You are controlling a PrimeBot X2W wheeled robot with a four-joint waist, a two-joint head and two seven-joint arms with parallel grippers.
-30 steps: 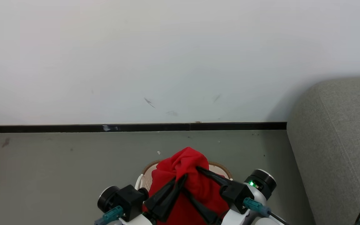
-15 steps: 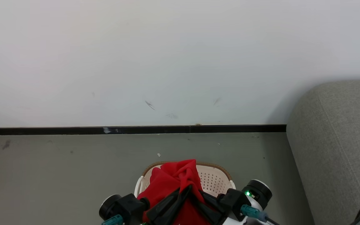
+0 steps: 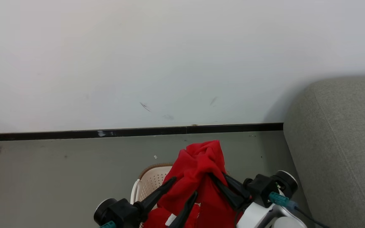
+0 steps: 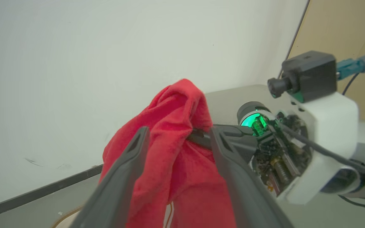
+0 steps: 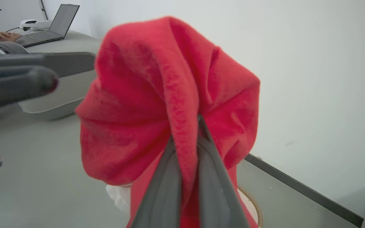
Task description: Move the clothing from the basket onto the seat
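1. Two grippers meet at the clothing (image 3: 201,161): my right gripper (image 5: 198,120) is clamped on a fold of red fabric, holding it bunched above the basket (image 3: 149,182).
2. My left gripper (image 4: 178,129) stands spread, one finger on either side of the fabric.
3. Seat (image 3: 337,133): to my right, apart from the clothing.

We see a grey floor (image 3: 59,177) running back to a black baseboard (image 3: 138,131). On it stand the cream basket (image 3: 149,182) and, apart to the right, the grey-green sofa (image 3: 337,142). A small white scrap (image 3: 155,156) lies just beyond the basket.
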